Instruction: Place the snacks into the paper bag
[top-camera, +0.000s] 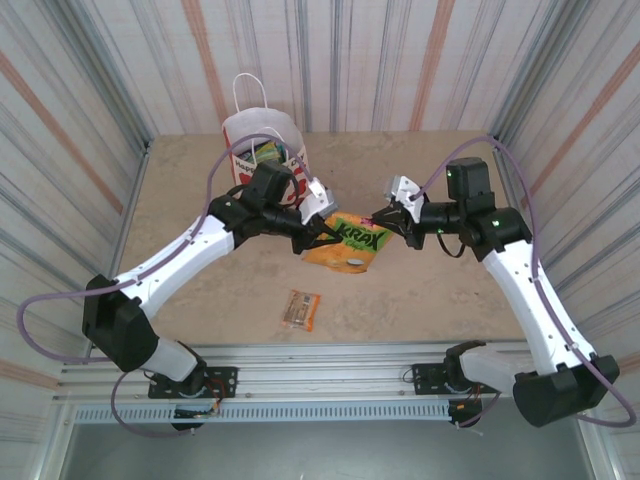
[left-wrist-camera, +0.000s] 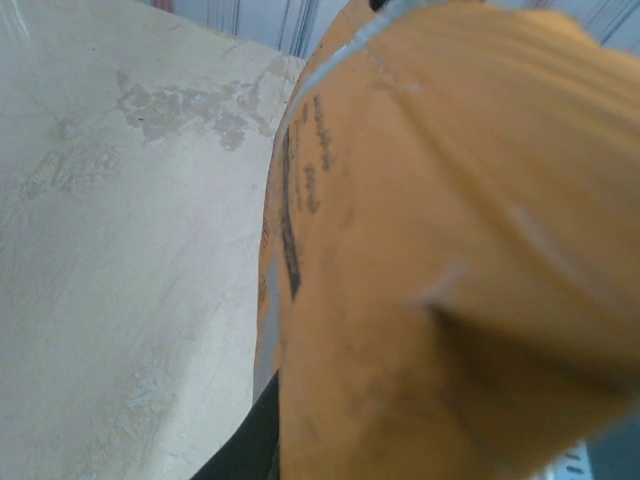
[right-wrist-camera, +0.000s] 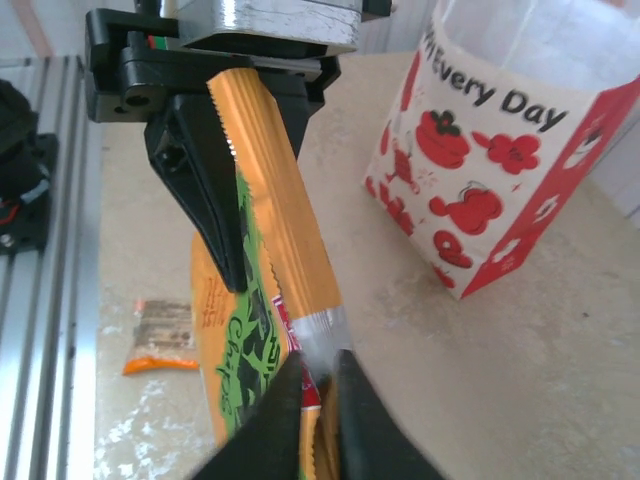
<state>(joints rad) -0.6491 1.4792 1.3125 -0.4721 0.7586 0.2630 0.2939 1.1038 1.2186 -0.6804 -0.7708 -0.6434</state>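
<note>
Pressed close to the left wrist lens, the orange packet is a blur. Its dark print is unreadable, and the top, right and bottom edges cut it off. In the right wrist view the packet covers the far finger of the left claw, whose body runs off the top edge. The right claw runs off the bottom edge. The paper bag is cut at the top and right, its lettering clipped before "Every Day". From above, the left arm hides the bag's lower front. The packets inside are too small to tell apart, and the small bar has print too small to read.
</note>
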